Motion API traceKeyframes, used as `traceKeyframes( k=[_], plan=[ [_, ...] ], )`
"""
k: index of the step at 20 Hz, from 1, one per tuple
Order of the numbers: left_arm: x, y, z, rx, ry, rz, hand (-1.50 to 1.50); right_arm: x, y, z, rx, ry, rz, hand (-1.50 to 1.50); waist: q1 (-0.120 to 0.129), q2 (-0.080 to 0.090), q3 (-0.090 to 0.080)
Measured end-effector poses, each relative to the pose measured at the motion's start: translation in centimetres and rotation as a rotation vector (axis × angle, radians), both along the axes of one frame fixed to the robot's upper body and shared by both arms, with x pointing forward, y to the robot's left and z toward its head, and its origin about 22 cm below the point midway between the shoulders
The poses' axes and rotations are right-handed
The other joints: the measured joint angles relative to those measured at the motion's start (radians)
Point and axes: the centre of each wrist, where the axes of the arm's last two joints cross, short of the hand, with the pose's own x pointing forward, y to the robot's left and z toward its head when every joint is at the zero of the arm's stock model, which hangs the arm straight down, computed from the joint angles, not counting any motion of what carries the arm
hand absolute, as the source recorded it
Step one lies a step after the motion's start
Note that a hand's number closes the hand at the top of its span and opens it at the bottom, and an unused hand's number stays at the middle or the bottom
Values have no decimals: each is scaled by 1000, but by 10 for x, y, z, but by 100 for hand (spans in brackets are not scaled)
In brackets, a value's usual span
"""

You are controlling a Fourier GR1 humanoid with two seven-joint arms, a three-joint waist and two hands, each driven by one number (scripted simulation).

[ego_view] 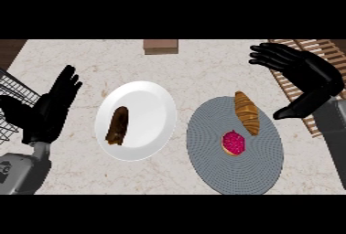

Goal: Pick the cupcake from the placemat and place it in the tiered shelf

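Observation:
A cupcake [234, 142] with pink-red topping sits on the round grey placemat [229, 169] right of centre. A croissant [247, 112] lies just above it on the same mat. My right hand [304, 73] hovers open to the upper right of the mat, fingers spread, thumb pointing down-left, clear of the cupcake. My left hand [51, 107] stands open at the left edge, fingers up. The tiered shelf [305, 68], made of wooden slats, lies at the far right, partly hidden under the right hand.
A white plate [145, 103] with a brown chocolate pastry [117, 125] lies left of the mat. A black wire rack [15, 93] shows at the left edge. A brown box [161, 46] stands at the counter's far edge.

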Motion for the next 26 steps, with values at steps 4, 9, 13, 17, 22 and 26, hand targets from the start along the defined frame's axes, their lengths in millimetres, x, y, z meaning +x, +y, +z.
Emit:
traceKeyframes(
  k=[4, 9, 13, 17, 22, 26],
  plan=[
    [3, -2, -1, -1, 8, 4, 0, -3, -2, 33, -252, -24, 134, -150, -9, -4, -1],
    [4, 5, 3, -2, 13, 1, 0, -15, 22, 100, -669, -224, 175, -150, -5, -12, -2],
    [5, 4, 1, -5, 15, 11, 0, -38, 54, 112, -913, -364, 171, -150, -14, -11, -2],
    [5, 1, 0, -9, 19, -1, 0, -64, 83, 89, -1024, -403, 156, -150, -14, -9, -1],
    [1, -7, -2, -2, 13, -4, 0, -81, 113, 65, -1121, -412, 152, -150, -5, -6, -1],
    [2, -3, -2, -2, 11, -7, 0, -89, 122, 54, -1246, -425, 139, -150, -3, -4, -1]
  ],
)
